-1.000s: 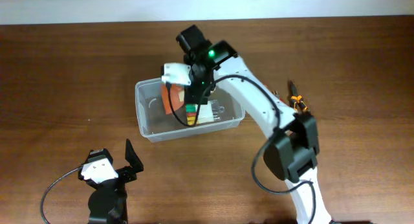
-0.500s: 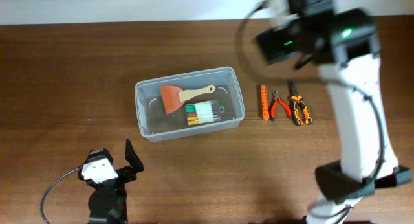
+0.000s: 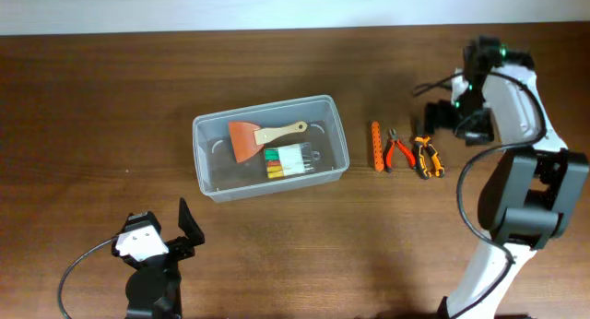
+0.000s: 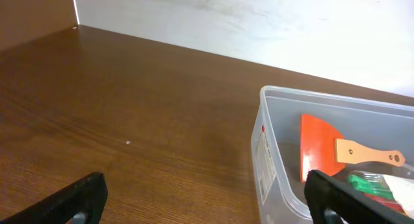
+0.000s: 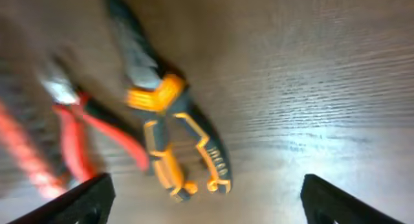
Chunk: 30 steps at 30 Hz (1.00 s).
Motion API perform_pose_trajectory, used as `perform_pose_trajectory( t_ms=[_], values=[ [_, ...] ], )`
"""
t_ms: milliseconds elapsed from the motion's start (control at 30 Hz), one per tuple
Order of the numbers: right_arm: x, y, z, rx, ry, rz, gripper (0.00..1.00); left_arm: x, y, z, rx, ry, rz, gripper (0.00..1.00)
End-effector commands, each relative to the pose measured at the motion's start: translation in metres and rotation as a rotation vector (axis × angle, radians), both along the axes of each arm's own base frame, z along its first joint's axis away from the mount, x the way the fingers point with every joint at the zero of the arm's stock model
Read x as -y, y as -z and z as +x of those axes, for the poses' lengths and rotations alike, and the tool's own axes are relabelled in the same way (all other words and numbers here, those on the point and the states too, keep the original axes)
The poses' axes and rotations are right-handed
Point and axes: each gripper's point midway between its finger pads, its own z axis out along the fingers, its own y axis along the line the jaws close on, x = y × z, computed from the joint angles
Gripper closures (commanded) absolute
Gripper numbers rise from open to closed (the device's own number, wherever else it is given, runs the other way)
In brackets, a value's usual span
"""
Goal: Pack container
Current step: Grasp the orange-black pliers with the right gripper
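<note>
The clear plastic container point(image 3: 207, 176) sits mid-table and holds an orange scraper with a wooden handle point(image 3: 251, 137) and a small clear box of coloured pieces point(image 3: 290, 159). The container also shows in the left wrist view point(image 4: 275, 159). Right of it lie an orange bar point(image 3: 376, 146), red pliers point(image 3: 398, 151) and black-and-orange pliers point(image 3: 425, 157). My right gripper point(image 3: 445, 112) is open and empty just above the black-and-orange pliers point(image 5: 171, 130). My left gripper point(image 3: 180, 229) is open and empty at the near left, short of the container.
The table's far edge meets a white wall point(image 3: 184, 5). Bare wood lies left of the container point(image 4: 129, 133) and along the front of the table.
My right arm has swung away from the container, where it left the small box, over to the right. It now hangs over the pliers. The left arm has not moved.
</note>
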Motion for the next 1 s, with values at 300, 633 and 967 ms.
perform_pose_trajectory(
  t_ms=[300,633,967],
  values=[
    [0.008,0.031,-0.028,-0.067,-0.088,0.036,0.23,0.0,0.001,0.0,-0.002,0.002,0.009,0.01],
    [0.0,0.062,-0.044,-0.093,-0.09,0.042,0.28,0.0,0.001,0.0,-0.002,0.003,0.009,0.01],
    [0.0,0.064,-0.043,-0.088,-0.082,0.04,0.94,0.0,0.001,0.0,-0.001,0.003,0.009,0.01]
  ],
)
